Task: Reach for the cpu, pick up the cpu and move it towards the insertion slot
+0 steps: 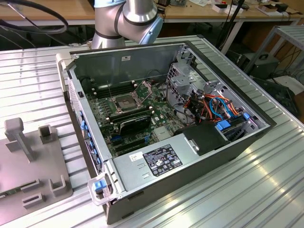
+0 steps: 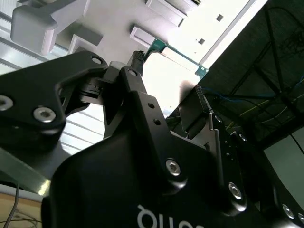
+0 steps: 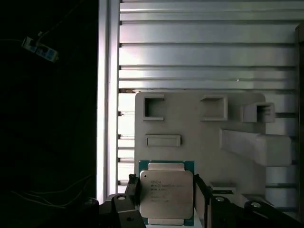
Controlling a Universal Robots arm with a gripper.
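Note:
In the first wrist view the cpu [image 3: 166, 192], a silver-grey square chip with a green rim, sits between the two black fingers [image 3: 132, 192] of my gripper [image 3: 166, 190], which is shut on its side edges. The chip hangs well above a grey fixture plate [image 3: 199, 137]. In the second wrist view the gripper [image 2: 168, 71] shows from behind, with the green edge of the cpu [image 2: 183, 58] between its tips. The insertion slot [image 1: 124, 102], a silver frame around a dark centre, lies on the board inside the open computer case. The arm [image 1: 126, 19] rises at the back of the case.
The open case [image 1: 223, 147] stands on a ribbed aluminium table [image 1: 266, 190]. It holds a black card [image 1: 135, 124], a drive cage [image 1: 183, 80], coloured cables [image 1: 216, 107] and a power supply [image 1: 156, 161]. The grey fixture plate [image 1: 33, 161] with raised blocks lies at the exterior view's left.

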